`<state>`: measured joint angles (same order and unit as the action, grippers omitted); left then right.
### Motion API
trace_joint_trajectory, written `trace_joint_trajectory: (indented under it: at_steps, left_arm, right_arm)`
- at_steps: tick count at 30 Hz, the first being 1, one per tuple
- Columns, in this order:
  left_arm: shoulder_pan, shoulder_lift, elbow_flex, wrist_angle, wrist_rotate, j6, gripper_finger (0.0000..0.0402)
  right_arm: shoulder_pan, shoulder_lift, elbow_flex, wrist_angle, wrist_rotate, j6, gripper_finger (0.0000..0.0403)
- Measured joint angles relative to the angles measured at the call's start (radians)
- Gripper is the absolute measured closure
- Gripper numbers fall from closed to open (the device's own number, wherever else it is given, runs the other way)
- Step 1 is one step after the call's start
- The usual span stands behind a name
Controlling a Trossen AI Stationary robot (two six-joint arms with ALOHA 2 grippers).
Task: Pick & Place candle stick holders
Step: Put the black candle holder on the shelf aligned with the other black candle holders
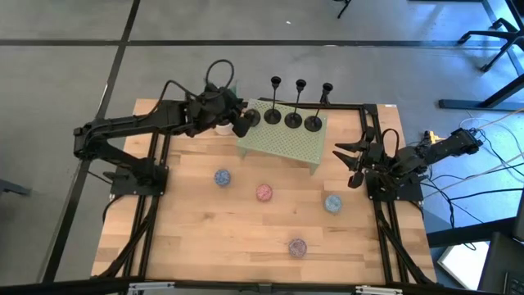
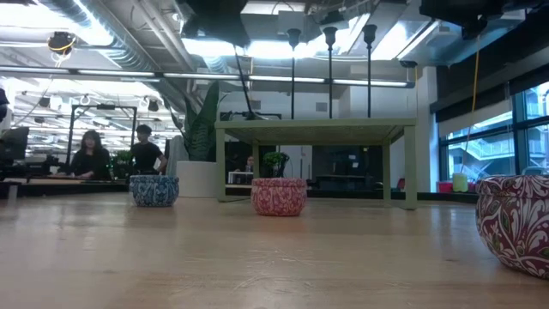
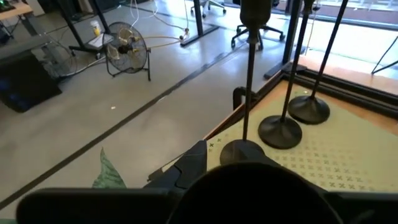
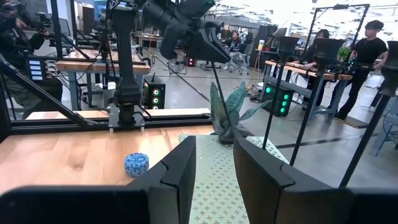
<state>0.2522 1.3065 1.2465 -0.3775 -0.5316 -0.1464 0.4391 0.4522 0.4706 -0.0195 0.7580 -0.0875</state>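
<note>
Three black candle stick holders [image 1: 293, 120] stand upright on their disc bases in a row on a small green stand [image 1: 286, 146] at the table's far middle. My left gripper [image 1: 244, 124] is at the stand's far left corner, shut on a fourth holder whose disc base [image 1: 253, 117] sits at that corner. My right gripper [image 1: 350, 164] waits open at the table's right side, level, with nothing between its fingers [image 4: 180, 177]. My left gripper holds the fourth holder by its upper end [image 4: 213, 62]; the thin stem [image 4: 225, 102] slants down from the fingers to the stand's far left corner. The grip itself is hidden by the gripper. Whether the base rests on the stand or hangs just above it, I cannot tell.
Several small round patterned pieces lie on the wooden table: blue [image 1: 222, 177], pink [image 1: 264, 192], blue [image 1: 332, 203], purple [image 1: 297, 247]. A plant in a white pot [image 1: 223, 127] stands behind the left gripper. The table in front of the stand has open wood between these pieces.
</note>
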Motion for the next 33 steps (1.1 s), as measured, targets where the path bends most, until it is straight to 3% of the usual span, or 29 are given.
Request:
trace_joint_trajectory:
  at_steps: [17, 24, 33]
  left_arm:
    - [0.046, 0.003, 0.000, 0.000, 0.057, 0.005, 0.0327]
    - [0.045, 0.003, 0.000, 0.000, 0.063, 0.114, 0.0334]
    - [0.045, 0.003, 0.000, 0.010, 0.062, 0.126, 0.0322]
  right_arm:
    - [0.000, 0.000, 0.000, 0.000, 0.000, -0.001, 0.0290]
    - [0.000, 0.000, 0.000, 0.000, 0.000, -0.001, 0.0290]
    - [0.000, 0.000, 0.000, 0.000, 0.000, -0.001, 0.0290]
